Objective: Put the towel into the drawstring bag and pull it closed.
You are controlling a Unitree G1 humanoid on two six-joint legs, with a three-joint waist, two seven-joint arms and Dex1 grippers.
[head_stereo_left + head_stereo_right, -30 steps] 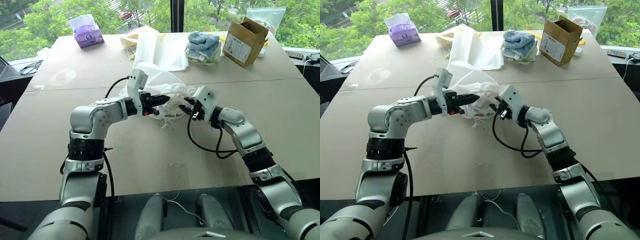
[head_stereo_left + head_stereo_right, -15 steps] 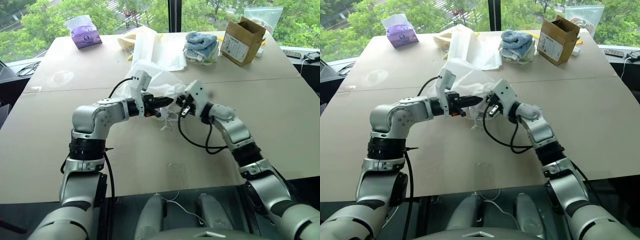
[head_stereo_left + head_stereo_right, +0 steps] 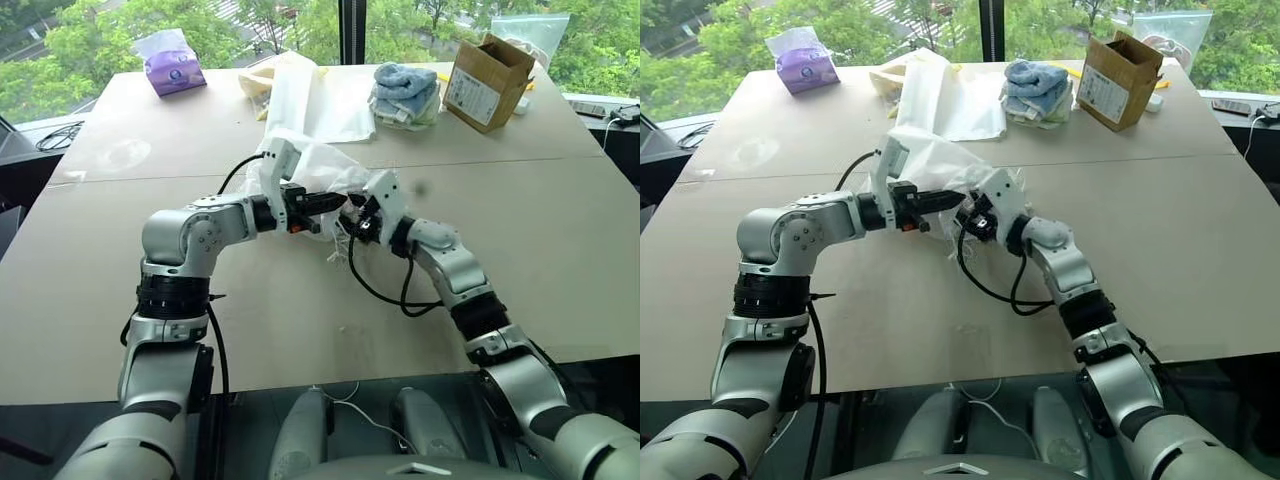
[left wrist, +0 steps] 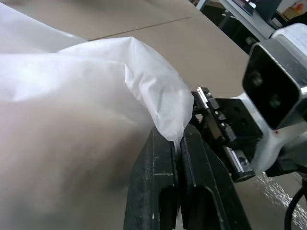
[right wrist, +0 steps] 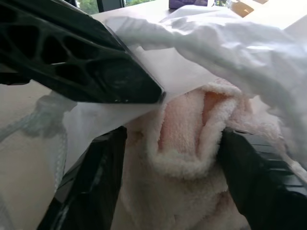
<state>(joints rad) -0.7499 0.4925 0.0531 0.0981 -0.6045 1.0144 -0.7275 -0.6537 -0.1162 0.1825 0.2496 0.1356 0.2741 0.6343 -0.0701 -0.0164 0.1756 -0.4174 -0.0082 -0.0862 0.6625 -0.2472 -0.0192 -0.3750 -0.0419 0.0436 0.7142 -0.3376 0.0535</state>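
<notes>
The white drawstring bag (image 3: 312, 165) lies crumpled mid-table, thin cords (image 3: 336, 246) trailing from its mouth. My left gripper (image 3: 336, 203) is shut on the bag's mouth edge; the left wrist view has the fabric (image 4: 96, 91) pinched between the closed fingers (image 4: 158, 172). My right gripper (image 3: 357, 222) sits at the mouth, just beside the left one. In the right wrist view its fingers (image 5: 91, 191) stand wide apart around the off-white fluffy towel (image 5: 192, 129), which is tucked under the bag's fabric (image 5: 216, 38). The towel is hidden in the head views.
At the far side of the table stand a purple tissue pack (image 3: 172, 62), a flat glossy white sheet (image 3: 325, 100), a pile of light blue towels (image 3: 405, 92) and a cardboard box (image 3: 487, 78). A black cable (image 3: 380, 290) loops under my right forearm.
My right gripper has shifted left to the bag's mouth, close to the left gripper, and its fingers have opened. The left gripper has stayed put, still pinching the bag's edge.
</notes>
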